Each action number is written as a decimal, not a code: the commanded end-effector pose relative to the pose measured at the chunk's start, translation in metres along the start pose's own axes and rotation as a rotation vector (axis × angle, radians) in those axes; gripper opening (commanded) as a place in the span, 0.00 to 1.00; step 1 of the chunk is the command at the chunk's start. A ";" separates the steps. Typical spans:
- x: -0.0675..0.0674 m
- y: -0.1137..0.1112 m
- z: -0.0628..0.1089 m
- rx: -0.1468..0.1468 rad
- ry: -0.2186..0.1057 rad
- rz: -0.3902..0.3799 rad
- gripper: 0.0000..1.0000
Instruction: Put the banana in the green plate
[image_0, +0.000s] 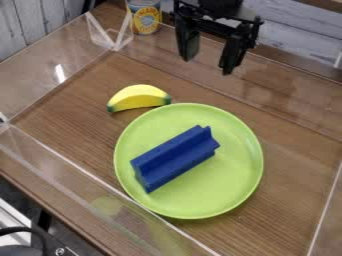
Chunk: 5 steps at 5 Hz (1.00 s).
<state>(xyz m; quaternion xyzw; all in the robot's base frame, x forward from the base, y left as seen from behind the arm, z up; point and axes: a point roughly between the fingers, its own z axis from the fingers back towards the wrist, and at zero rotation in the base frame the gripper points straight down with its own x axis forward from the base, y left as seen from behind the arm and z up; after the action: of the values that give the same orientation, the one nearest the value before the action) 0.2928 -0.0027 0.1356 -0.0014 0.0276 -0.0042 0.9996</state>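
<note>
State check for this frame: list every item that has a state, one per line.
Small yellow plastic toy banana: lying on the wooden table, just outside the plate's upper-left rim, not gripped.
Large round lime-green plastic plate: flat on the table, holding the blue block, no banana in it.
Blue ridged block: lying across the plate's middle.
Black gripper: open, empty, raised behind the plate.

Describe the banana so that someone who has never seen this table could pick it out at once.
Start from the green plate, the biggest item on the wooden table. Just off its upper-left rim lies the banana, resting on the table, not in the plate. It is short, curved and yellow, unlike the blue ridged block that lies inside the plate.
</note>
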 end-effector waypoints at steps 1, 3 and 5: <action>-0.001 0.004 -0.006 0.005 0.020 -0.059 1.00; -0.002 0.043 -0.013 0.034 0.015 -0.264 1.00; -0.003 0.073 -0.023 0.057 0.009 -0.389 1.00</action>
<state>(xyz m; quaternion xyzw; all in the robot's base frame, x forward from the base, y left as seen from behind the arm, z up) 0.2868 0.0663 0.1038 0.0113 0.0468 -0.1994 0.9787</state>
